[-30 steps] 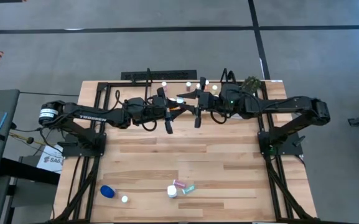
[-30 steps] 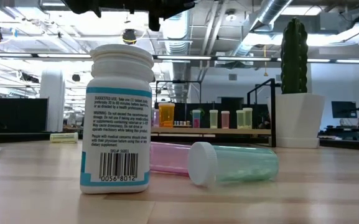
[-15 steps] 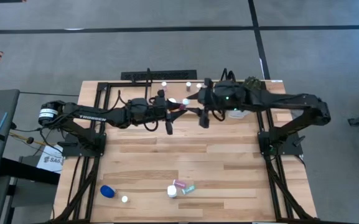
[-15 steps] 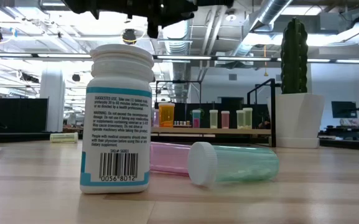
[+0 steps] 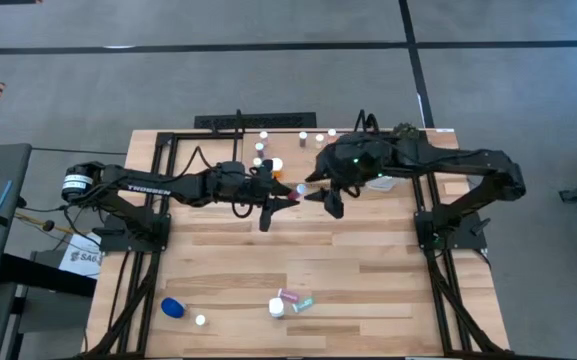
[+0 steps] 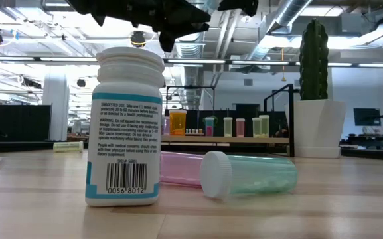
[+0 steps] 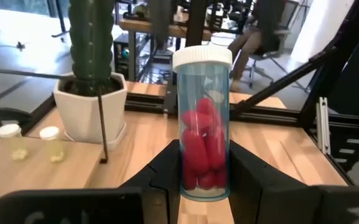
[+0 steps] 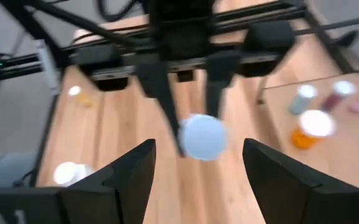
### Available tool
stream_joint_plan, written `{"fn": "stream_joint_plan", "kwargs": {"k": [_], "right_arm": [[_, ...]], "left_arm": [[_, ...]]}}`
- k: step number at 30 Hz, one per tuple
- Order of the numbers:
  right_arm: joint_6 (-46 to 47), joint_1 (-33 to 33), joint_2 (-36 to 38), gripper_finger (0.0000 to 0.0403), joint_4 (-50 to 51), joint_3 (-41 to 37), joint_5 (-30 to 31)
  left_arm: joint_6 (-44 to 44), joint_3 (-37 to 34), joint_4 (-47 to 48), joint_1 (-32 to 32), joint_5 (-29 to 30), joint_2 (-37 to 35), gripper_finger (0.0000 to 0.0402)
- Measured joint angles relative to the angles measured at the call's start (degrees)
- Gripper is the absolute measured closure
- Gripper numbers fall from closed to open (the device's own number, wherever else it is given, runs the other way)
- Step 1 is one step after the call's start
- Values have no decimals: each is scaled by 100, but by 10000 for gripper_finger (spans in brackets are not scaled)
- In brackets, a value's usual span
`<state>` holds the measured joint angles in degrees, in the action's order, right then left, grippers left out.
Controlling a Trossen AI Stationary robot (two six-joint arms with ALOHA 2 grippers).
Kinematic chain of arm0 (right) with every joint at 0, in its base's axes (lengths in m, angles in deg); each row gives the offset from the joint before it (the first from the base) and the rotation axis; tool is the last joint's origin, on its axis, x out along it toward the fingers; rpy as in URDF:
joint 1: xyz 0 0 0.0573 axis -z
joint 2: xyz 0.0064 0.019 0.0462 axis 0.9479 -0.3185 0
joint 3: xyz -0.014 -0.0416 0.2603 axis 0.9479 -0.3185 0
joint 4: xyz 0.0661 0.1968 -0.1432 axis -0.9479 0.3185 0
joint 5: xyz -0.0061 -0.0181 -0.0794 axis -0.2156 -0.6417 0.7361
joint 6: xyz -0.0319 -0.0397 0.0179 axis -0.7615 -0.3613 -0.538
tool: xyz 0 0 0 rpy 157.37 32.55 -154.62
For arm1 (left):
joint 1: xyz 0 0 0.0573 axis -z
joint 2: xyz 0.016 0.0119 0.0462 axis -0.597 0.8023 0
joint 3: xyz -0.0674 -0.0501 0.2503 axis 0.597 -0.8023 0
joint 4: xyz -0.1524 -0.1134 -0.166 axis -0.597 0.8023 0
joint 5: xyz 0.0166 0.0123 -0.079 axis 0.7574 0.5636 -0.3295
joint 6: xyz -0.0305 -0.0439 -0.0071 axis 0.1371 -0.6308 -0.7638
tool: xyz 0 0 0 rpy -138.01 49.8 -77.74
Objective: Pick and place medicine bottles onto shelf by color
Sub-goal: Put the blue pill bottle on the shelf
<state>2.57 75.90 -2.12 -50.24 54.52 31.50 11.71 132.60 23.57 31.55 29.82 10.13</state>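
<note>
My left gripper [image 5: 279,190] is shut on a clear medicine bottle [image 7: 203,124] that has red pills inside and a white cap. It hangs above the table's far middle, just in front of the shelf [image 5: 298,150]. My right gripper [image 5: 323,200] stands open facing it, its fingers on either side of the white cap [image 8: 203,137] and apart from it. Several small bottles stand on the shelf [image 6: 224,139], an orange one [image 6: 177,123] among them. Near the front edge are a white bottle [image 6: 126,126] standing upright and pink [image 6: 181,169] and teal [image 6: 247,174] vials on their sides. My left gripper pinches the bottle's lower body [image 7: 204,180], near its bottom end, between its two fingers [image 8: 157,81]. The fingers come nearly level from the table's left and lie along the bottle. The bottle is clear of the table, with its cap pointing toward my right gripper.
A cactus in a white pot [image 7: 92,106] stands at the shelf's right end, with two pale vials [image 7: 50,142] beside it. A blue bottle [image 5: 173,307] and a white cap [image 5: 200,320] lie near the front left. Bare planks [image 5: 298,245] lie between the shelf and these.
My right gripper has rolled, tipped downward and opened, shifting slightly toward the near edge. My left gripper has tipped down a little with the bottle, which has come slightly nearer and stays clear of the table.
</note>
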Motion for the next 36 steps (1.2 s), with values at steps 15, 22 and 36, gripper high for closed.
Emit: {"fn": "stream_joint_plan", "kwargs": {"k": [15,22,36], "right_arm": [[-11,-59,-394,138,-170,2,-165],[38,-70,-396,160,-145,2,-165],[109,-74,-394,279,-140,2,-182]], "left_arm": [[53,2,245,234,-61,4,323],[58,2,245,234,-50,4,323],[121,0,247,232,115,9,323]]}}
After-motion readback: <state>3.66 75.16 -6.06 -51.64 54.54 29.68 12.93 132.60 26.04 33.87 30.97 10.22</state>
